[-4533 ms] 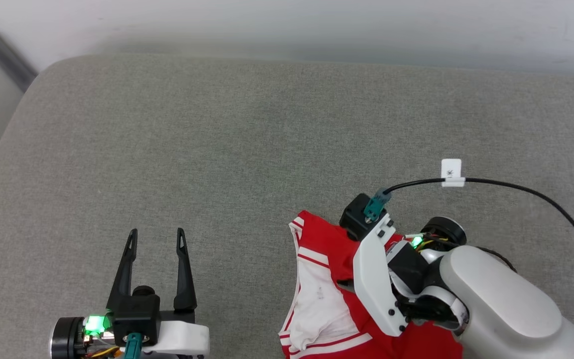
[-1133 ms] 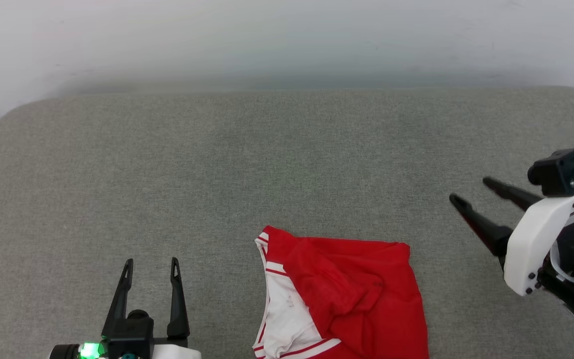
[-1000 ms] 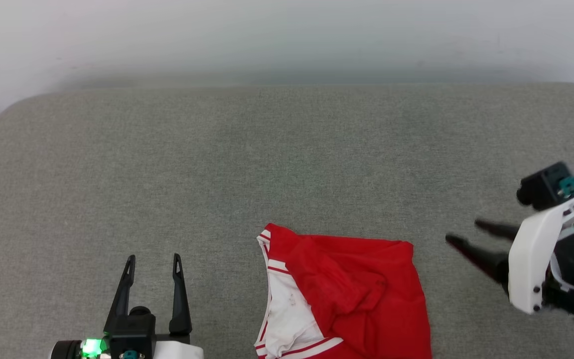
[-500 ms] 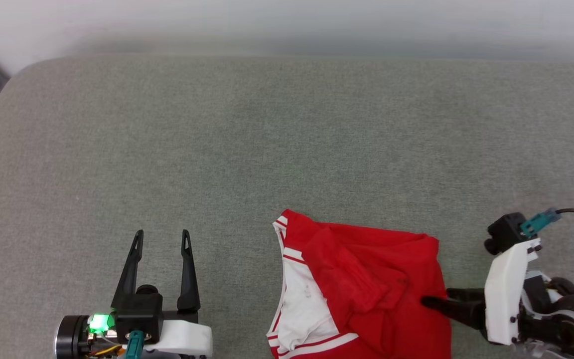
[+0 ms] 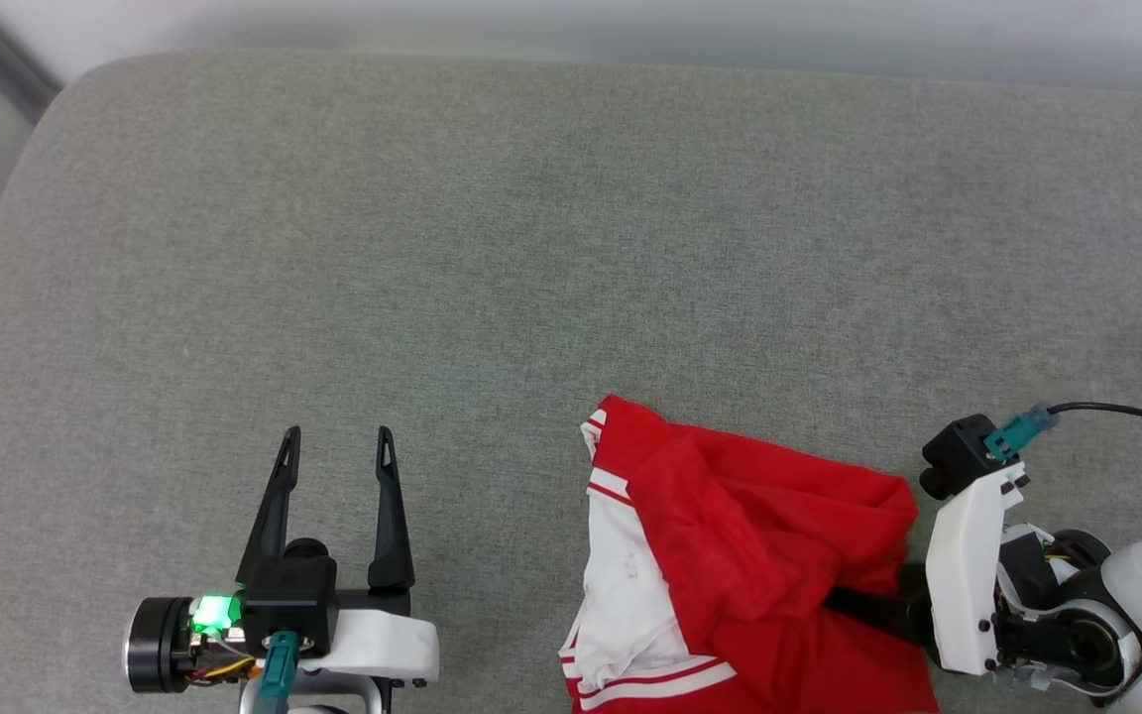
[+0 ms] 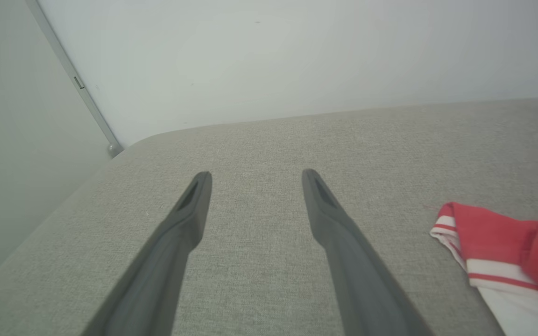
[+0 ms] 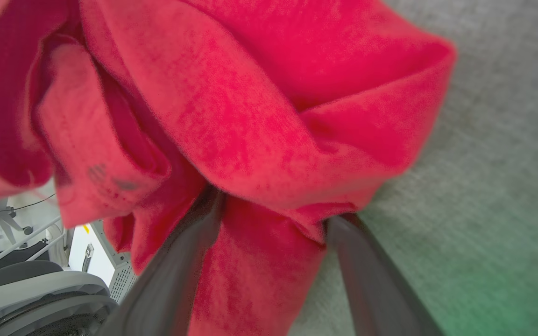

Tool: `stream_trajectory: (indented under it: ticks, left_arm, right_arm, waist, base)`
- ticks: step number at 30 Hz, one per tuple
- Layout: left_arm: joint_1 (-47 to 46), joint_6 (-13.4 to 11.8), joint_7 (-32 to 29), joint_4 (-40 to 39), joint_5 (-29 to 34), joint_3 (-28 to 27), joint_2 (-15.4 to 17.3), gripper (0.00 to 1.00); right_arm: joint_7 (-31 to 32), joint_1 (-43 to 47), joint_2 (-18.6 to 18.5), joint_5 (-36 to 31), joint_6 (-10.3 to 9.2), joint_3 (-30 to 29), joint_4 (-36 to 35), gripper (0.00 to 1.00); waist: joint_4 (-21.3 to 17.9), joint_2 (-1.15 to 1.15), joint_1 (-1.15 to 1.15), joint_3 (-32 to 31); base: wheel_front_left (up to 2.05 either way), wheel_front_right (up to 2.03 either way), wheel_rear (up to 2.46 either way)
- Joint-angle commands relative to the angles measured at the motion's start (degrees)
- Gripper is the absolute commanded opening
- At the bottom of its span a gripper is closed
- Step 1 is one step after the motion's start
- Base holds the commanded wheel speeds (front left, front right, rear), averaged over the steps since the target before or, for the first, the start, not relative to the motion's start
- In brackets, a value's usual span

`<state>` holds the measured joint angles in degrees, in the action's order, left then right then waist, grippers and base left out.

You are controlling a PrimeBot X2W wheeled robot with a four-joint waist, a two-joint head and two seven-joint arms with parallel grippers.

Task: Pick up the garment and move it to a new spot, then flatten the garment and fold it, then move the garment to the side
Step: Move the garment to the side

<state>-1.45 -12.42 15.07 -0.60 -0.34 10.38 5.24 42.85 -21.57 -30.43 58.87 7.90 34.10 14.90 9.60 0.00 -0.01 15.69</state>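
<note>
While my right gripper (image 7: 276,210) stands with its jaws as wide as they go, it has hold of nothing: its two dark fingers (image 7: 171,280) are pushed into the right side of the garment (image 5: 749,555), red cloth is draped over their tips and hangs loosely between them, and none of it is clamped. I find the garment bunched in thick rolled folds at the near right of the grey cushion (image 5: 432,248), with one white sleeve (image 5: 630,585) showing at its left and the print out of sight. My left gripper (image 5: 338,446) hovers fully open and empty, well apart to the left. I judge the chief hazard to be a blind closure. With the fingertips buried, I cannot tell how many layers lie between them, so a grip here could take a whole wad and carry the creases along, or catch only one thin fold that slides out under the garment's weight. A second hazard is dragging: any sideways travel with open jaws would plough the cloth into a tighter heap. The right wrist view shows floor and equipment past the garment's lower edge, so I suspect the cloth lies close to the cushion's near edge, and a slip there could send it over. Pressing down risks snagging the fingertips in the upholstery.
</note>
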Motion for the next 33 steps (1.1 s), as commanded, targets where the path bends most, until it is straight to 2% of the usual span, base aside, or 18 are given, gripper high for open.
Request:
stream_trajectory:
  ticks: [1, 8, 14, 18, 23, 28, 33]
  left_arm:
    - [-0.2, -0.1, 0.1, 0.1, -0.2, 0.0, -0.1, 1.0]
    - [1.5, 0.2, 0.1, 0.7, -0.2, -0.3, 0.0, 1.0]
    - [3.5, 0.3, 0.1, 0.7, -0.2, -0.8, 0.4, 1.0]
    - [5.0, 0.3, 0.1, 0.0, -0.4, -1.4, 0.5, 1.0]
    - [6.0, 0.2, 0.1, -0.8, -0.3, -2.1, 0.6, 1.0]
    - [5.0, 0.2, 0.1, -1.4, 0.0, -2.5, 0.6, 1.0]
    - [3.2, 0.6, 0.1, -2.4, 0.6, -2.7, 1.5, 1.0]
  right_arm:
    - [0.0, 3.6, 1.9, -0.4, -0.76, 4.2, 4.5, 0.0]
    - [-4.3, -0.2, 1.2, 0.7, -0.47, 4.7, 2.6, 0.0]
    - [-8.3, -4.6, -1.8, 0.4, -0.43, 5.6, -1.5, 0.0]
    - [-9.8, -7.4, -4.9, -1.3, -0.43, 7.5, -5.9, 0.0]
    - [-9.5, -10.8, -10.4, -2.7, -0.43, 8.9, -12.3, 0.0]
    - [-9.0, -12.7, -15.9, -2.9, -0.44, 7.5, -16.3, 0.0]
    - [-10.0, -13.9, -20.3, -4.3, -0.44, 4.3, -15.7, 0.0]
  waist:
    - [0.2, 0.0, 0.01, -0.2]
    - [-0.2, 0.0, 0.01, -2.5]
    - [-2.2, 0.0, 0.01, -5.8]
    - [-4.9, 0.0, 0.01, -7.3]
    - [-9.7, 0.0, 0.01, -7.2]
    - [-14.6, 0.0, 0.01, -4.8]
    - [-18.7, 0.0, 0.01, -0.3]
  base:
    - [0.0, 0.0, 0.0]
    - [0.0, 0.0, 0.0]
    - [0.0, 0.0, 0.0]
    - [0.0, 0.0, 0.0]
    - [0.0, 0.0, 0.0]
    - [0.0, 0.0, 0.0]
    - [0.0, 0.0, 0.0]
